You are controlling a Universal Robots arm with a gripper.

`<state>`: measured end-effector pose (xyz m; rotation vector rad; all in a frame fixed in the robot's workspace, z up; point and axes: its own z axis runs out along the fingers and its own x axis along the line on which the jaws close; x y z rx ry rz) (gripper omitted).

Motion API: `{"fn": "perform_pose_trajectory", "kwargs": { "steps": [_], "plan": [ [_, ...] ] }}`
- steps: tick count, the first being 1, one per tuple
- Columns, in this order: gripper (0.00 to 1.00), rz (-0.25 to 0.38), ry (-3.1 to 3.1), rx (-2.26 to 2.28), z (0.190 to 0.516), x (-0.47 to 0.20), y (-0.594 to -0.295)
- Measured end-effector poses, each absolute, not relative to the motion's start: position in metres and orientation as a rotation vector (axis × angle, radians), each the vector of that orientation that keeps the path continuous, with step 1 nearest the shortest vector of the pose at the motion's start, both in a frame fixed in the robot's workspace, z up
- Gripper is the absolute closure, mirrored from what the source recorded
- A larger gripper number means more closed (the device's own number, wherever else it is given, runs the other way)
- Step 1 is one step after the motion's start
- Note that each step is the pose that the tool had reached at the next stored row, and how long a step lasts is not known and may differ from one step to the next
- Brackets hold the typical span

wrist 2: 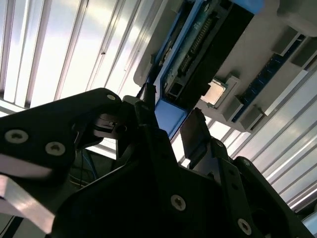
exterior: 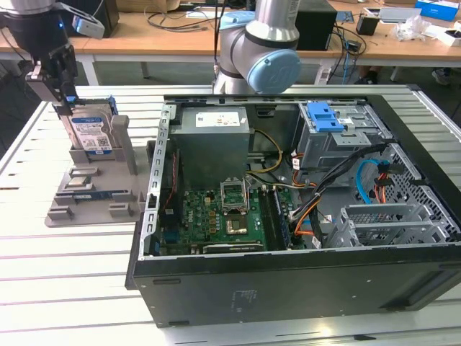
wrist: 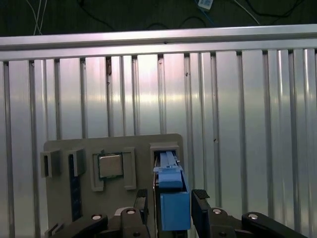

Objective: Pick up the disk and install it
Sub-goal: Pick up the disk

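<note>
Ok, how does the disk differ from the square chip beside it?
The disk stands on edge in its slot; the chip lies flat in a recess. The disk has blue rails; the chip is bare silver. The gripper straddles the disk, not the chip. Both sit in the grey holder.

Worktop (exterior: 72, 288) lies bare beside the grey holder (exterior: 86, 205) (its post (exterior: 124, 144) stands just beside the disk (exterior: 90, 130)). The computer case (exterior: 288, 288) blocks the exterior view's right.
</note>
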<state>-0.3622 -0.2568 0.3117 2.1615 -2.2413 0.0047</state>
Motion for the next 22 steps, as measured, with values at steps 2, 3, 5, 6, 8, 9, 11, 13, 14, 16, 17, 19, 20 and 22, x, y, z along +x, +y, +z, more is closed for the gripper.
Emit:
{"fn": "perform_pose_trajectory", "kwargs": {
  "steps": [2,3,5,6,8,9,11,13,14,16,17,19,20,22],
  "plan": [
    [0.52,0.005,-2.241,2.162,0.309,-0.362,-0.257],
    [0.52,0.005,-2.24,2.163,0.308,-0.362,-0.257],
    [0.52,0.005,-2.239,2.164,0.3,-0.362,-0.257],
    [0.52,0.005,-2.239,2.164,0.295,-0.362,-0.257],
    [0.52,0.005,-2.238,2.165,0.289,-0.362,-0.257],
    [0.52,0.005,-2.238,2.165,0.289,-0.362,-0.257],
    [0.6,0.005,-2.237,2.166,0.289,-0.362,-0.257],
    [0.63,0.005,-2.237,2.166,0.289,-0.362,-0.257],
    [0.63,0.005,-2.237,2.166,0.288,-0.362,-0.257],
    [0.63,0.005,-2.237,2.166,0.289,-0.362,-0.257],
    [0.63,0.005,-2.237,2.166,0.288,-0.362,-0.257],
    [0.63,0.005,-2.237,2.166,0.288,-0.362,-0.257],
    [0.63,0.005,-2.237,2.166,0.288,-0.362,-0.257],
    [0.63,0.005,-2.237,2.166,0.288,-0.362,-0.257]
  ]
}}
